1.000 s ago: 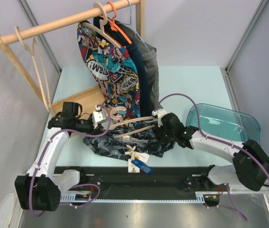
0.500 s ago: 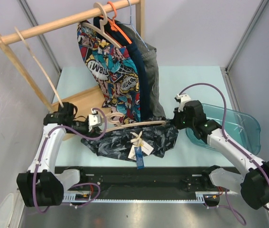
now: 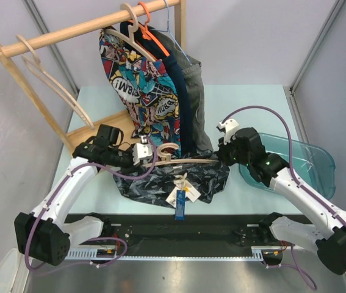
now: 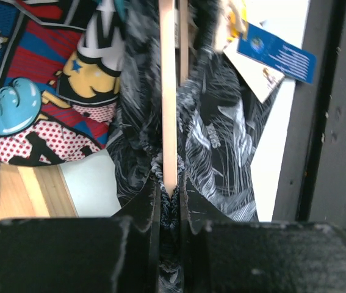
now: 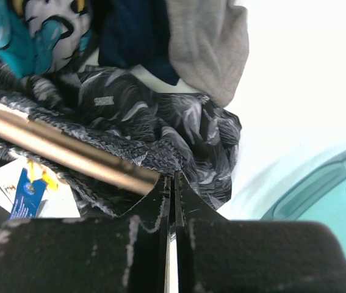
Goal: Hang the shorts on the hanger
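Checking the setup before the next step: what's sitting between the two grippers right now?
The wooden hanger runs from the left gripper across to the right gripper, with the shorts draped on it. The top view shows this.

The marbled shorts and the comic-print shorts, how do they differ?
The marbled shorts are dark with a pale grey print; the comic-print shorts are brightly multi-coloured. The marbled shorts sag low on a hanger; the comic-print shorts hang high from the rail. The marbled shorts show paper tags; none show on the comic-print shorts. Both drape over pale wooden hangers.
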Available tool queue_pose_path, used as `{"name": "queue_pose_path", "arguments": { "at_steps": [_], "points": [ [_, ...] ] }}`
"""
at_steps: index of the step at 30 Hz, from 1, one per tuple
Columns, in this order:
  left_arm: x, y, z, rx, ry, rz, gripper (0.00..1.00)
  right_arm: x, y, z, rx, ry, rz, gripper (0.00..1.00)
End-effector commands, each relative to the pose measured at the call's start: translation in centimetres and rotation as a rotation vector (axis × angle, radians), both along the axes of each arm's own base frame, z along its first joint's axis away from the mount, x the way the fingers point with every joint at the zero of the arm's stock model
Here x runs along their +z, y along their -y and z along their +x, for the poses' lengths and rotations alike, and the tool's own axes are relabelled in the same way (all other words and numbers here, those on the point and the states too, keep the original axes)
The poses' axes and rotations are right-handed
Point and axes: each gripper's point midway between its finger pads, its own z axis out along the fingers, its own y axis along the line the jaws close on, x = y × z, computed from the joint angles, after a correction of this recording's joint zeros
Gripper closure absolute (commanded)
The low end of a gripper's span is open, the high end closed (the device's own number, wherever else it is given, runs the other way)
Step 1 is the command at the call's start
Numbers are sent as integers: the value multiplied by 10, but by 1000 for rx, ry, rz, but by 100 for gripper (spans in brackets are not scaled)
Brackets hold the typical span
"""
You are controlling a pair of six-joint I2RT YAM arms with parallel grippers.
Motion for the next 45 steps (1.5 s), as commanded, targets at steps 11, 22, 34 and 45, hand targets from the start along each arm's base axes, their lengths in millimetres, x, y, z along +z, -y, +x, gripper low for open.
{"name": "queue_pose_path", "arguments": {
  "at_steps": [11, 22, 34, 45],
  "points": [
    [35, 26, 3, 71, 45, -66, 100, 43, -40, -3, 230, 151, 8, 82],
    [34, 25, -9, 60, 33, -89, 100, 74, -78, -26, 555, 313, 75, 37],
    [40, 25, -20, 55, 24, -113, 100, 64, -141, -54, 869, 441, 32, 43],
    [42, 22, -46, 0, 3, -125, 100, 54, -145, -57, 984, 506, -50, 79]
  ]
}}
